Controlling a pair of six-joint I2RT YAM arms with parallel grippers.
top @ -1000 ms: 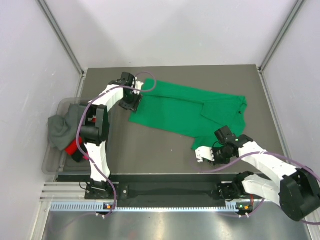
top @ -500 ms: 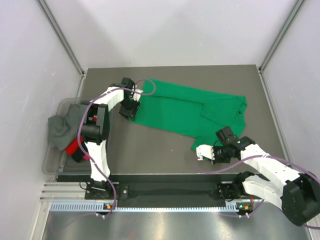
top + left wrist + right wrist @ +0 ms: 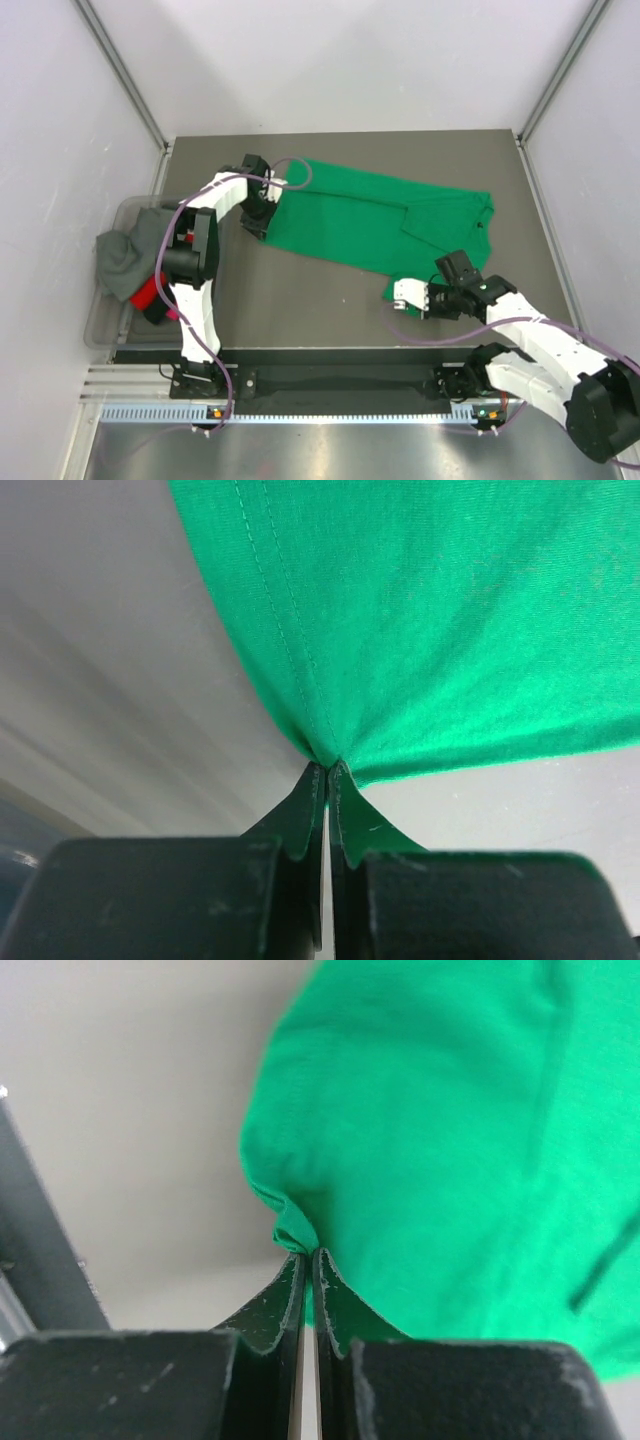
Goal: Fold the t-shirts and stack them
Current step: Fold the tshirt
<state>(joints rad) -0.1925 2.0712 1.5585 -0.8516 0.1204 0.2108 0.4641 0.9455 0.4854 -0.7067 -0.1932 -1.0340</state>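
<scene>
Left wrist shows left tool [image 3: 328,778] puckering smooth green t-shirt [image 3: 450,630] at double-stitched hem.

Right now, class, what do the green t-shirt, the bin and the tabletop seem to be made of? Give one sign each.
Green t-shirt: soft, matte knit cloth, probably cotton; it has a double-stitched hem and draping folds.
Bin: clear plastic, faintly glossy; its walls are see-through.
Tabletop: a hard, smooth, matte dark grey-brown sheet; the material itself is unclear.

Plain white walls [image 3: 350,60] enclose a dark grey table [image 3: 300,295], evenly lit.
</scene>
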